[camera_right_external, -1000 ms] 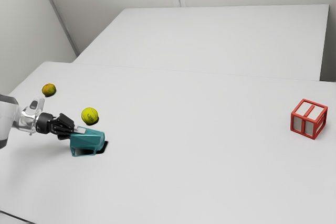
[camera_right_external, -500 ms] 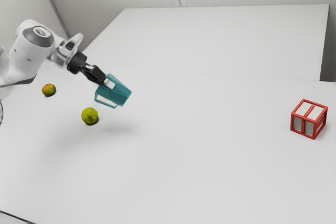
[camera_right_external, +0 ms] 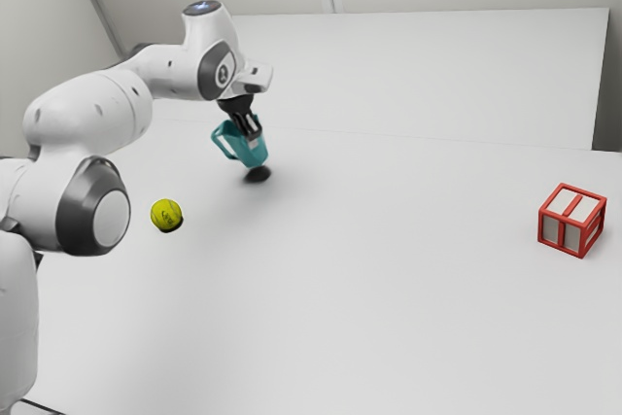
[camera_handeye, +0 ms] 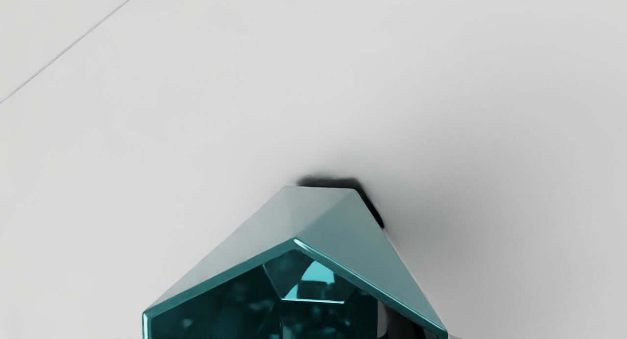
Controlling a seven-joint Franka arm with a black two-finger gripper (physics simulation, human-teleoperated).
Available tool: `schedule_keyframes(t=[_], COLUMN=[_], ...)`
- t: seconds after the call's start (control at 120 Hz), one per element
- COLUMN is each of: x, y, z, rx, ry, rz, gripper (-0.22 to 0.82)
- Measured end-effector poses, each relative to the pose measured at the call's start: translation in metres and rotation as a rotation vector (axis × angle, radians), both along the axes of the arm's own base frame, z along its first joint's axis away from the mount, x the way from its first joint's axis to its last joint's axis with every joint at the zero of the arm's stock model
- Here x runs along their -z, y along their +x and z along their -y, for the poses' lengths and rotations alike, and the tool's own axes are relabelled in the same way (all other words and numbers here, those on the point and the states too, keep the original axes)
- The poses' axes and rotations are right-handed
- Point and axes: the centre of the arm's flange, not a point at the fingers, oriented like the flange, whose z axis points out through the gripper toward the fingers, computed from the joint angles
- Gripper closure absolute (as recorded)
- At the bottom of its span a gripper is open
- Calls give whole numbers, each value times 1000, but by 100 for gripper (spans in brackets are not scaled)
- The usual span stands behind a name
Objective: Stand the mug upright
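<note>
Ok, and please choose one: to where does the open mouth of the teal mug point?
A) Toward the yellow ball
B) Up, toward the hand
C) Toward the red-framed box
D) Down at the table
B: the wrist view, taken from the hand, looks over the rim into the dark inside of the mug.

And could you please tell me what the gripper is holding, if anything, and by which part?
The gripper holds the teal mug by its wall near the rim.
</note>
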Motion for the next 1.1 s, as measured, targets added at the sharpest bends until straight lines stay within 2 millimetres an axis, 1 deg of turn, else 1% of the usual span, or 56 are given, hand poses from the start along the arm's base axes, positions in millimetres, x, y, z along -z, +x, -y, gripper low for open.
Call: schedule_keyframes(t=[0.083,0.133,0.292,0.508,0.542,0.658,0.708,0.775,0.842,0.875,0.908,0.975,1.042,1.1], x=[13,18,17,28,28,27,27,26,21,13,1,-35,-82,-134], y=[3,4,5,1,1,0,0,0,0,0,-2,-8,-22,-44], z=[9,13,20,28,29,30,30,30,31,33,35,40,42,47], rx=[-24,-41,-104,-175,-183,-214,-228,-244,-258,-263,-266,-274,-294,-310], ry=[13,14,-2,-24,-27,-35,-38,-40,-45,-50,-57,-76,-102,-128], rz=[5,10,21,0,-1,0,1,2,10,18,30,52,59,57], gripper=[79,79,79,79,73,47,37,27,20,17,14,11,8,6])
